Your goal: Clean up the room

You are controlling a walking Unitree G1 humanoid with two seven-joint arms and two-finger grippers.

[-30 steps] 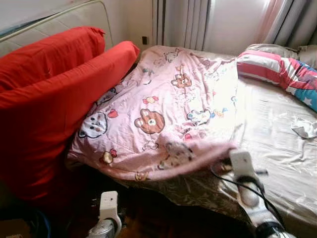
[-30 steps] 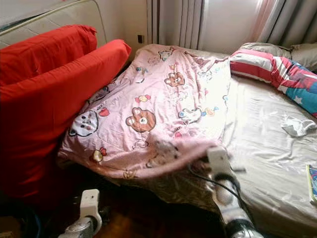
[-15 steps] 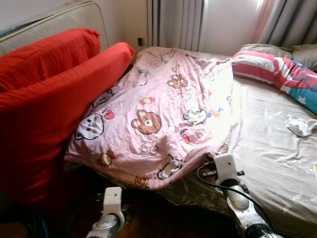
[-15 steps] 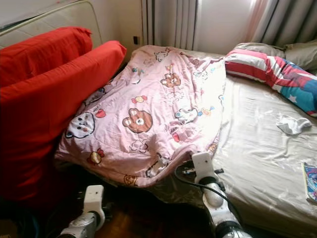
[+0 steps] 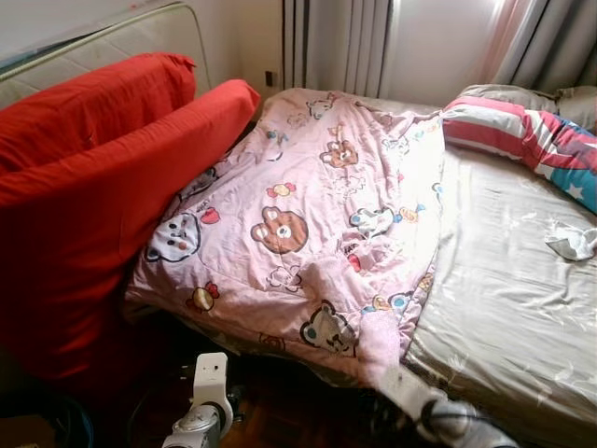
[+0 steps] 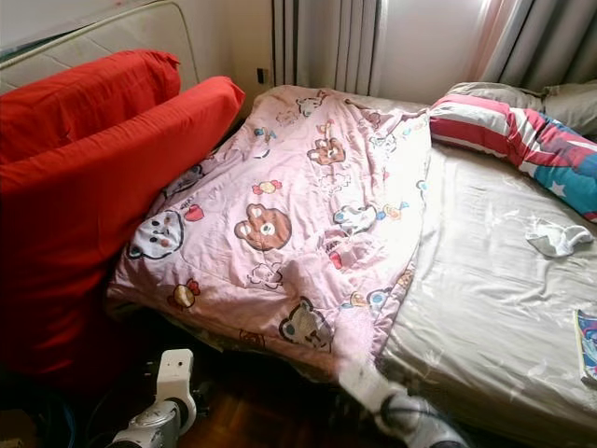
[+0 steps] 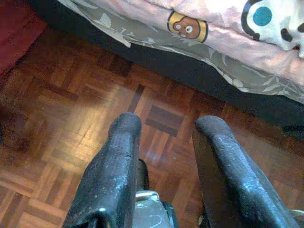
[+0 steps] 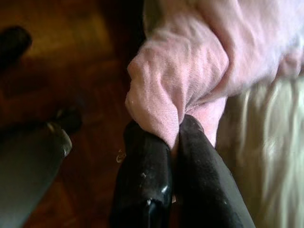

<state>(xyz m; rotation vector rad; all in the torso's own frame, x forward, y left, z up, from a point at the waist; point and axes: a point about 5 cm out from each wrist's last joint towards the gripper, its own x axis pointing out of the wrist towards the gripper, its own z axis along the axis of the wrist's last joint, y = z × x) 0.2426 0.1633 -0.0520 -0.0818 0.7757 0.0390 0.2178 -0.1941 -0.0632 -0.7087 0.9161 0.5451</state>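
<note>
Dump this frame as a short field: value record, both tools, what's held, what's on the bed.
right tool: shut on a bunched corner of the pink cartoon-bear quilt, at the bed's near edge
left tool: open, nothing between its fingers, low over the brown parquet wood floor
quilt: spread over the bed's left half, near corner pulled down past the edge
bed: beige patterned sheet bare on the right half
on sheet: small crumpled white cloth
far end: red, white and blue striped pillow
left of bed: big red cushions
</note>
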